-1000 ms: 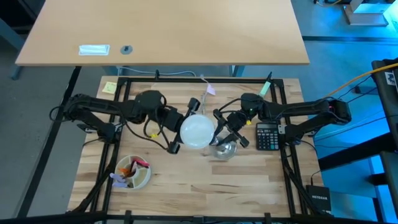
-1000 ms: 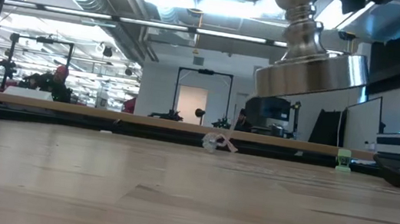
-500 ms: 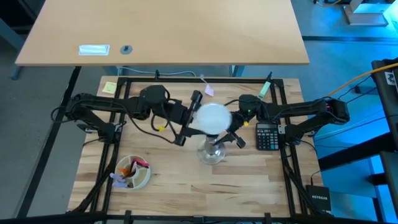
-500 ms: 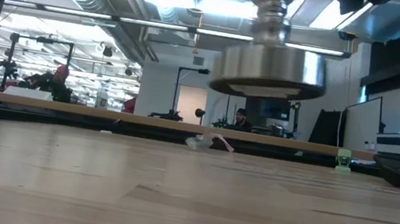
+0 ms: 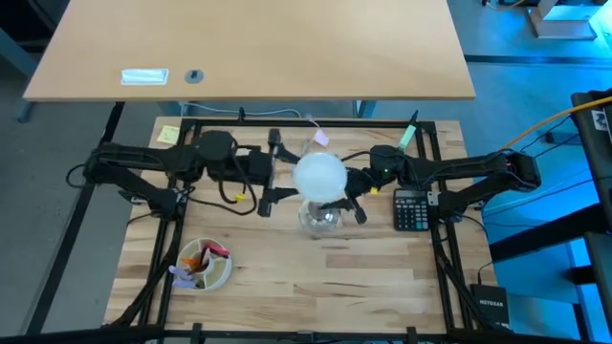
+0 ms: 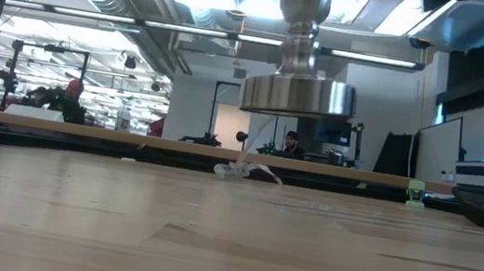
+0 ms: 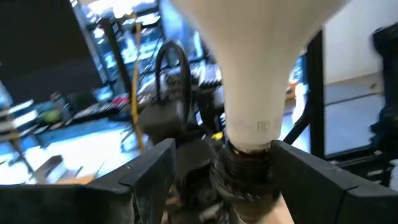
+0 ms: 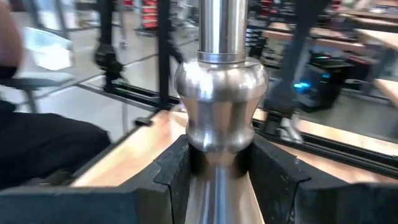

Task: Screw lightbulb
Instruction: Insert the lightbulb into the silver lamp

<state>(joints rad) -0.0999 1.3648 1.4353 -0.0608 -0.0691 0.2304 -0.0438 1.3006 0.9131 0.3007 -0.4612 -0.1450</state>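
Note:
The white frosted lightbulb (image 5: 318,176) stands globe up, its narrow end in the black socket (image 7: 247,167) on top of the silvery flared stand (image 6: 299,94). My right gripper (image 5: 352,196) is shut on the stand's stem and holds the stand above the table. My left gripper (image 5: 271,174) is open, just left of the bulb. In the left wrist view its fingers (image 7: 148,175) stand on either side of the bulb's neck and socket, with a gap on the left side only. My right gripper pinches the stand's silvery stem (image 8: 219,171) between its two fingers, just below the rounded bulge. The fingers come level from the table's right side and lie across the stem. The stand is upright, and its flared base (image 6: 299,96) is clear of the table.
A black calculator (image 5: 413,208) lies right of the stand. A bowl with small items (image 5: 204,265) sits at the near left. A yellow note (image 5: 167,134) and small pink and green bits lie along the far edge. People (image 6: 64,98) are in the room beyond.
The stand with the bulb has come from tilted to upright and has shifted toward the table's far edge, still clear of the table. My left gripper has moved mostly toward the table's far edge.

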